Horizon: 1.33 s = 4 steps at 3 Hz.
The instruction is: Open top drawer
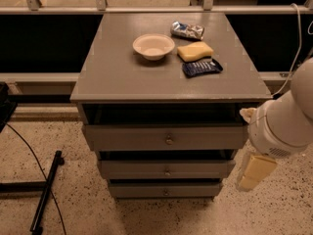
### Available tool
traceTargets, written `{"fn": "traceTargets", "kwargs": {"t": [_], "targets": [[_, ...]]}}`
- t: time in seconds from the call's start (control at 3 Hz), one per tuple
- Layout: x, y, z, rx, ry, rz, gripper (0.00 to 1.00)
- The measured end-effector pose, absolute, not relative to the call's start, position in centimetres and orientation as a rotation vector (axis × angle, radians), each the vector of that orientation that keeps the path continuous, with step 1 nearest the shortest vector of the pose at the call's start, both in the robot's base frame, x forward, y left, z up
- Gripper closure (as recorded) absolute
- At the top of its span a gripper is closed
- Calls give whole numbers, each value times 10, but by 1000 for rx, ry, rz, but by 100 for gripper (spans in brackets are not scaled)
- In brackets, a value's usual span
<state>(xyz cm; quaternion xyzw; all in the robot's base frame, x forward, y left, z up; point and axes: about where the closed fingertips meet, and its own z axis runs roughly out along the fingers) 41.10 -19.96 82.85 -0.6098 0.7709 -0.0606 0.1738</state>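
In the camera view you have a grey cabinet [117,80] seen from above and in front. The top drawer [127,137] sits just under the cabinet's top, with a dark gap above its front and a small round knob [168,140] at the middle. Two narrower drawer fronts [137,169] lie below it.

Your gripper [254,171] hangs at the right of the cabinet, beside the lower drawers and apart from the knob, pointing down under the white arm [283,126]. It is parted.

On the cabinet's top you see a white bowl [153,46], a yellow sponge [194,51] to its right, a silver packet [187,30] behind the sponge and a dark blue packet [202,67] in front of it. A black stand [46,192] lies on the speckled floor [78,214] at the left.
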Motion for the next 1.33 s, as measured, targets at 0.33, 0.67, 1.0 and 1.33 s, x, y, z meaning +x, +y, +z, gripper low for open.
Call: {"fn": "traceTargets", "kwargs": {"t": [0.33, 0.67, 1.0, 1.33], "targets": [[418, -201, 819, -1709, 2211, -192, 0], [417, -207, 793, -1735, 2168, -264, 0], [433, -202, 797, -1690, 2111, -298, 0], [433, -202, 797, -1690, 2111, -298, 0]]}}
